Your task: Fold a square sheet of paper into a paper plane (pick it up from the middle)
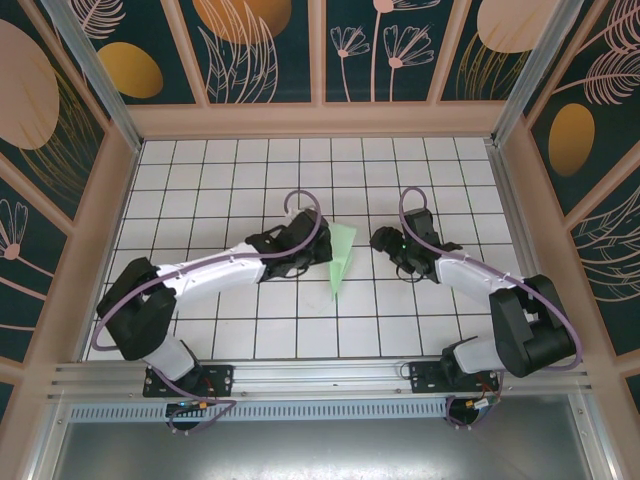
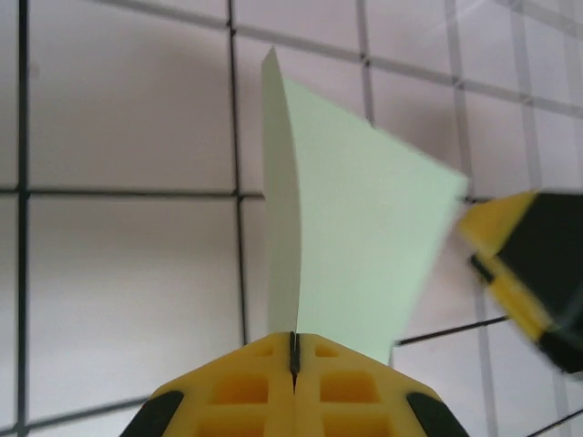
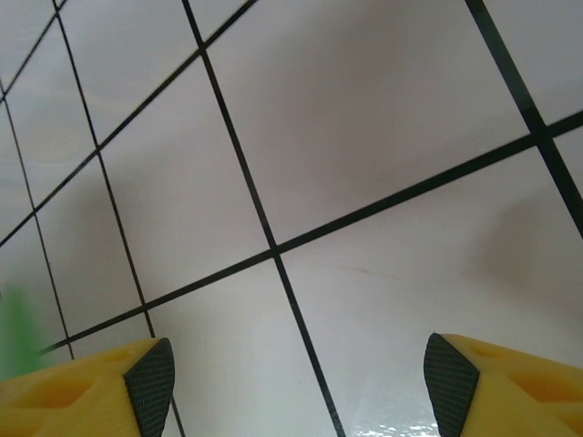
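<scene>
Left fingers [image 2: 260,360] pinched shut on folded green paper [image 2: 364,246] edge; right fingers [image 3: 73,387] wide apart, empty.

**Inspector:** Right wrist camera. Surface?

**Assessor:** White desk [image 3: 383,137], ruled with black grid lines [image 3: 228,137]. Two of the lines cross near the middle of the frame. There is a faint glossy sheen at the bottom edge.

**Inspector:** Gripper condition?

**Assessor:** Right gripper [image 3: 296,378], jaws standing wide apart. One yellow finger [image 3: 64,391] sits in the lower left corner and the other in the lower right. Each carries a dark textured pad [image 3: 150,378] facing inward. Bare desk shows between them.

**Inspector:** Anything further?

**Assessor:** A blurred green patch [image 3: 16,332] at the left edge, just above the finger in that corner. It is too soft to identify.
</scene>
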You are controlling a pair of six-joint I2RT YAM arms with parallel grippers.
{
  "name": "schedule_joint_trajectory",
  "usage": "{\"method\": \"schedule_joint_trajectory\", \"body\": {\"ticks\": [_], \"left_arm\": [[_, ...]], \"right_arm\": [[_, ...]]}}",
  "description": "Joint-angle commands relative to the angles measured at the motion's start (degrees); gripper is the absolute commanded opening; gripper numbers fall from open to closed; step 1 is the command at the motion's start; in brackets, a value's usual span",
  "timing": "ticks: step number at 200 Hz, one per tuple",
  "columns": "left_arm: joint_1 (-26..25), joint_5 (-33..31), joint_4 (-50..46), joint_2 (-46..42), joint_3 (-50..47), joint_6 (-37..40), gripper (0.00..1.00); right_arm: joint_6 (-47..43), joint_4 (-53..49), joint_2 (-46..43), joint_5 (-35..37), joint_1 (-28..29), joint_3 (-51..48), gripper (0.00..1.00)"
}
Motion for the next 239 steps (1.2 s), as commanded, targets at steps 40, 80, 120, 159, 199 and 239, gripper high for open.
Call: {"method": "schedule_joint_trajectory", "body": {"ticks": [40,80,120,159,199,239], "left_arm": [[7.59,13.65,20.80,4.28,-5.12,0.75,0.00],[10.40,21.27,32.60,10.34,-10.38,-3.75,0.00],[11.75,22.54,35.93,11.80,-13.70,-5.60,0.00],[12.41,20.74,35.36,11.07,-16.39,-6.39,0.00],[12.46,20.40,34.66,11.55,-16.42,-6.32,0.00],[12.48,20.02,34.15,11.80,-16.16,-6.21,0.00]], "right_arm": [[-0.88,5.78,-3.10,-3.67,0.42,1.05,0.74],[-3.50,8.10,-0.06,-4.31,5.63,3.16,0.67],[-6.91,4.36,7.73,-0.70,12.46,10.39,0.55],[-7.89,2.70,14.67,-1.32,15.32,15.40,0.52],[-8.03,-1.65,18.86,0.06,16.66,18.52,0.50],[-7.16,-3.82,18.21,1.01,18.34,18.28,0.52]]}}
